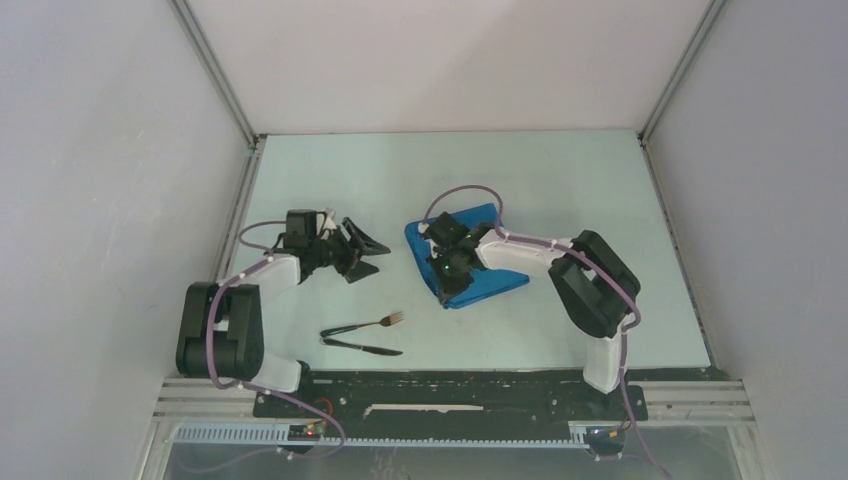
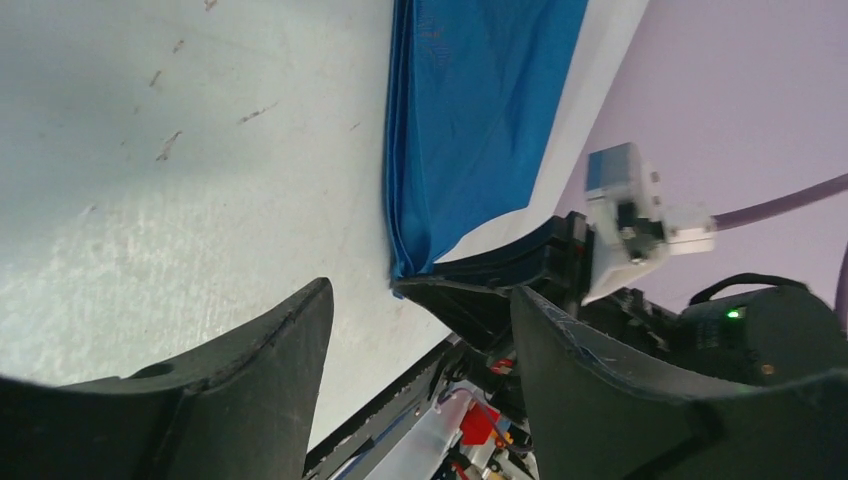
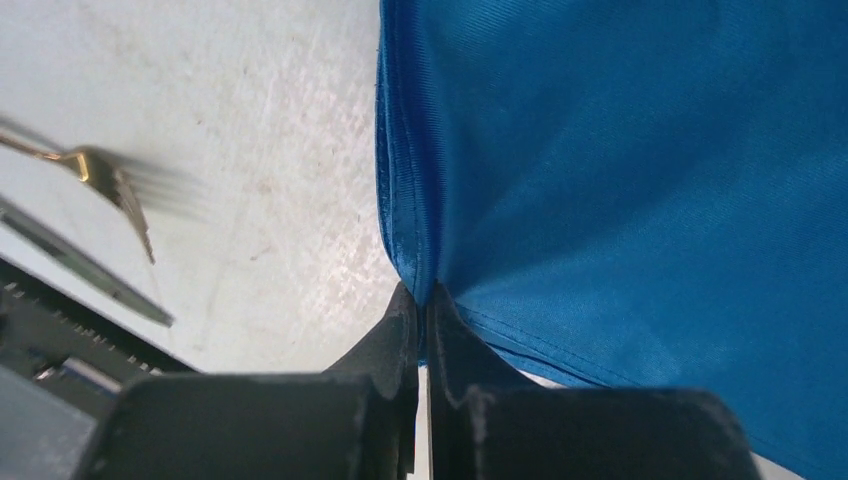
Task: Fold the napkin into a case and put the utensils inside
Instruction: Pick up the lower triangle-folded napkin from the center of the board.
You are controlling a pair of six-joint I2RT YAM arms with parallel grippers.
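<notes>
The bright blue napkin [image 1: 490, 283] lies folded at mid-table, slanted. My right gripper [image 1: 441, 272] is shut on the napkin's [image 3: 620, 170] left folded edge, and the cloth rises into the pinch between its fingers [image 3: 400, 325]. My left gripper [image 1: 372, 252] hovers open to the left of the cloth with nothing between its fingers [image 2: 290, 340]. It faces the pinched corner of the napkin [image 2: 470, 120]. The fork [image 1: 372, 323] and the dark knife [image 1: 365, 347] lie side by side near the front edge. Both the fork [image 3: 110, 180] and the knife [image 3: 80, 265] show left of the cloth in the right wrist view.
White walls enclose the table [image 1: 560, 180] on the left, back and right. A black mounting rail [image 1: 450, 392] runs along the front edge between the arm bases.
</notes>
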